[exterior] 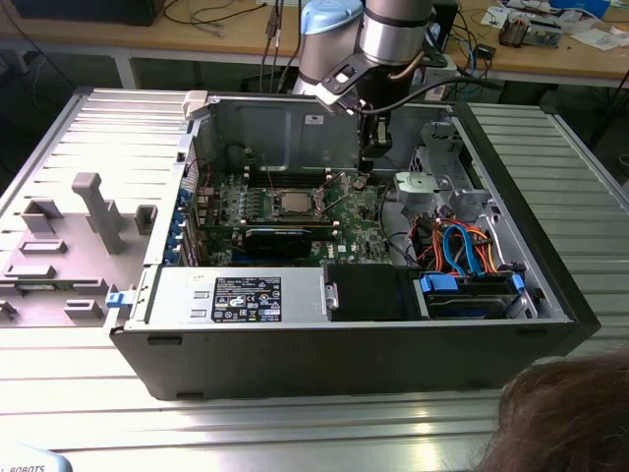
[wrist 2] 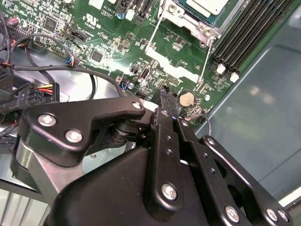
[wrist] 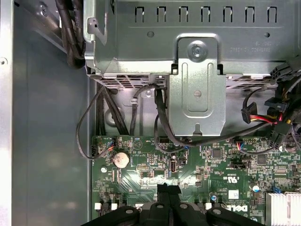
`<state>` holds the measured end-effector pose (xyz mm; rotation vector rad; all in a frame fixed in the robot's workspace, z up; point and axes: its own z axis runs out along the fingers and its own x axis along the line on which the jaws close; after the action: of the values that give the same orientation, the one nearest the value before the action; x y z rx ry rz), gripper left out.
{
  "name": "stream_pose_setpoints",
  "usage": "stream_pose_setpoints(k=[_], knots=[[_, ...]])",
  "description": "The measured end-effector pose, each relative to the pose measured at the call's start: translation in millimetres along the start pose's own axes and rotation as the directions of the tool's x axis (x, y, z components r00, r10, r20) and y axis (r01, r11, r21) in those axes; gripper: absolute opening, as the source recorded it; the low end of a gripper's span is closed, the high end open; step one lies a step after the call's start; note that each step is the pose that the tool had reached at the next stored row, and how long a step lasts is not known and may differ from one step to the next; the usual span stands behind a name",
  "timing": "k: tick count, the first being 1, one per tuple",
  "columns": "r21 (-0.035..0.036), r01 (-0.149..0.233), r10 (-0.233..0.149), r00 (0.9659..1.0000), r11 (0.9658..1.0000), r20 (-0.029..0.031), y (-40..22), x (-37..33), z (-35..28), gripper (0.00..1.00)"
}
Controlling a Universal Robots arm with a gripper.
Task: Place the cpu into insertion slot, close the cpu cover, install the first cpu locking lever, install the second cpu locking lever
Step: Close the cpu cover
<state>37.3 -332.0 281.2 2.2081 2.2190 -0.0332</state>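
In the exterior view, an open computer case (exterior: 324,354) lies flat on a ribbed metal counter (exterior: 295,423). A grey moulded fixture (exterior: 59,246) rests on the counter at the exterior view's left. Behind it a wooden counter (exterior: 216,39) carries loose cables, and a person's hair (exterior: 570,413) shows at the near edge. The cpu (exterior: 292,204) sits in the insertion slot (exterior: 272,206) on the green motherboard (exterior: 354,221). The gripper (exterior: 367,175) hangs inside the case, towards the exterior view's right of the cpu and apart from it. Blue and orange cables (exterior: 462,251) fill the drive bay beyond.

In the second wrist view, the gripper (wrist 2: 164,94) has its jaws pressed together with nothing between them, poised over the board just beside a coin cell battery (wrist 2: 187,98). The cpu (wrist 2: 207,5) lies well apart, next to the long black memory slots (wrist 2: 244,28).

In the first wrist view, the gripper (wrist: 168,189) tips point at the board near the battery (wrist: 122,159), below a grey metal drive cage (wrist: 196,84).
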Motion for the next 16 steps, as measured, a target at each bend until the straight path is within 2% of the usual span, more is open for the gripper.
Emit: stream_pose_setpoints(k=[10,16], knots=[[0.0,0.0,0.0,1.0,1.0,0.0,5.7,0.0,0.8,0.11],[0.0,0.0,0.0,1.0,1.0,0.0,7.1,0.0,1.1,0.11]])
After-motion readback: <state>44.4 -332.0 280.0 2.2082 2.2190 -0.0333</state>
